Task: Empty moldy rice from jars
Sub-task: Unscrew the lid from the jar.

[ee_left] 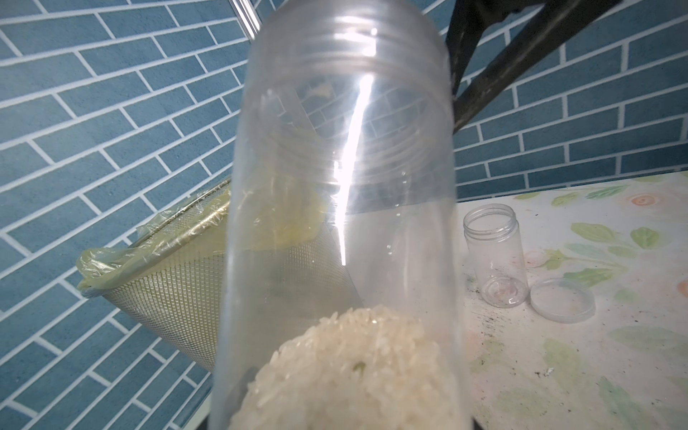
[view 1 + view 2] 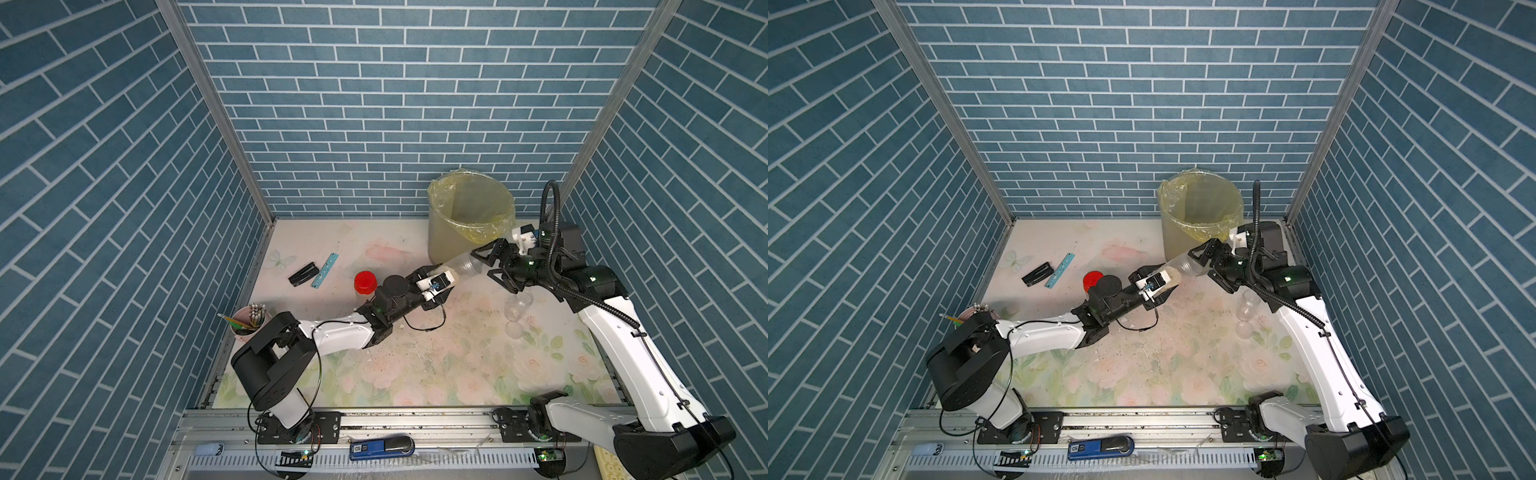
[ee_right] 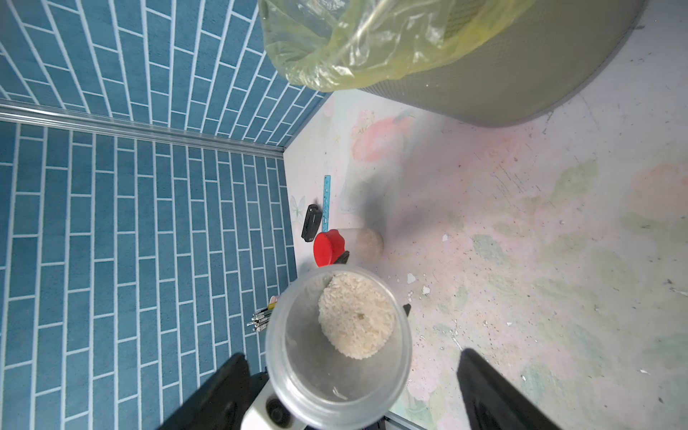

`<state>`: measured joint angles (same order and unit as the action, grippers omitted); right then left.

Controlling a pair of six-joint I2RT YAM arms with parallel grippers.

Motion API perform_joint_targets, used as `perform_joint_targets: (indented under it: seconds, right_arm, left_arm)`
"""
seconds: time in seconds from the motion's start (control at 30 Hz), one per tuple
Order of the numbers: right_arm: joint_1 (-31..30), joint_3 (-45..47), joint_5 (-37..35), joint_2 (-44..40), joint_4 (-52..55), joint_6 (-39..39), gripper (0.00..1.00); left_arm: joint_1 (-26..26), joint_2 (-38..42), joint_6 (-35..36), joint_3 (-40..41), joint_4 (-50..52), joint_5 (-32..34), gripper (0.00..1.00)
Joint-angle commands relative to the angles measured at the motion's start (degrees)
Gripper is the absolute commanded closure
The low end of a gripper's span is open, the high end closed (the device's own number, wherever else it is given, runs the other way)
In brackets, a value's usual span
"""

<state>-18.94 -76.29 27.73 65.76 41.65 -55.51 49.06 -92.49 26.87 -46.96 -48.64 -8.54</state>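
My left gripper (image 2: 436,280) clamps the uncapped jar (image 2: 464,266) by its base so the mouth stays free near the bin (image 2: 442,237) — moldy rice (image 3: 355,320) clumped at the bottom — my right gripper (image 2: 484,264) wide open around the rim.

Robot test cell dressed as a home: I work inside a booth whose three walls (image 2: 395,104) are panels printed with blue brick, joined at the corners by bare aluminium posts (image 2: 218,112). My two arms (image 2: 345,332) are bolted to a metal rail (image 2: 415,424) along the front edge. The table (image 2: 436,374) wears a floral sheet, stained and strewn with crumbs. The props on it are domestic: a bin (image 2: 449,245) lined with a yellow bag (image 2: 490,224), a pink pencil cup (image 2: 236,328), a blue ruler (image 2: 324,270), a red-capped jar (image 2: 365,283).
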Motion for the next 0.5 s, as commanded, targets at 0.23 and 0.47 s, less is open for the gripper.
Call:
perform_joint_targets:
  seconds: [0.23, 0.47]
  right_arm:
    - [-0.94, -4.69, 1.3, 3.62, 2.63, 3.86, 0.09]
    - [-1.32, -5.13, 1.4, 4.51, 3.37, 5.36, 0.08]
  left_arm:
    - [0.25, 1.17, 0.3, 0.39, -2.75, 0.19, 0.79]
    - [0.21, 1.35, 0.21, 0.42, -2.66, -0.05, 0.79]
